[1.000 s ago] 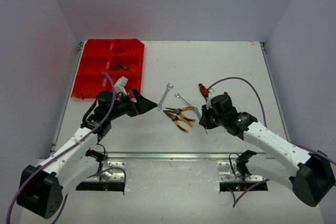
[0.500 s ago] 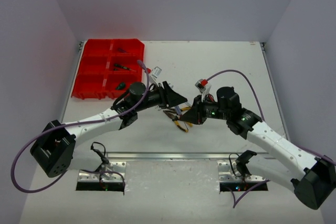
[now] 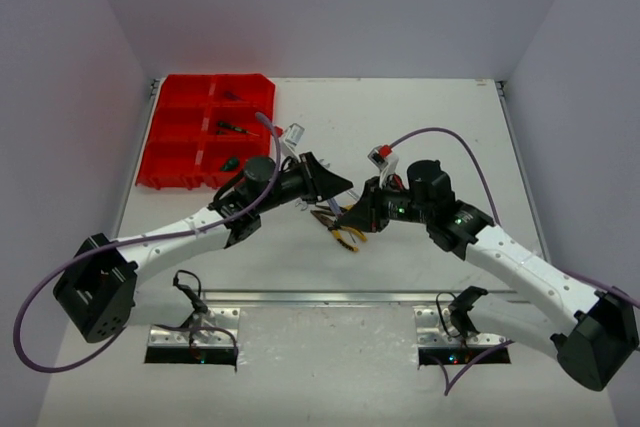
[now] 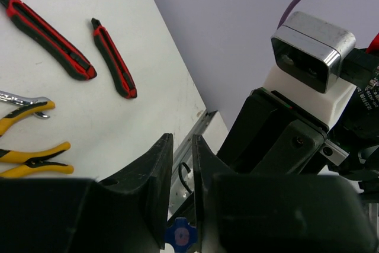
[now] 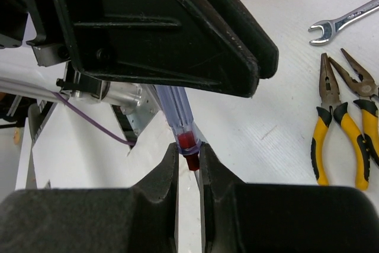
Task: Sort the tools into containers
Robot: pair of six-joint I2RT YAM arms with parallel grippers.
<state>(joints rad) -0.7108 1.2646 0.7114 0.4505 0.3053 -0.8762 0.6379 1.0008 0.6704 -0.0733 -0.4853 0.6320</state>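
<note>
Left claw (image 4: 182, 143) swung in above the pliers (image 5: 337, 128), now clamped on blue-red screwdriver (image 5: 176, 114) handle; right claw (image 5: 188, 157) still pinches its neck. Handover likely, red tray (image 3: 170, 162) next.

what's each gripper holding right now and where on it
Both hold the blue-and-red-handled screwdriver: right fingers on its red collar, left fingers around the blue handle.

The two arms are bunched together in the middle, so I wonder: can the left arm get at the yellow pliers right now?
Probably not yet: the yellow pliers lie close by, but the left gripper and right gripper both pinch the screwdriver, so its jaws are busy.
</note>
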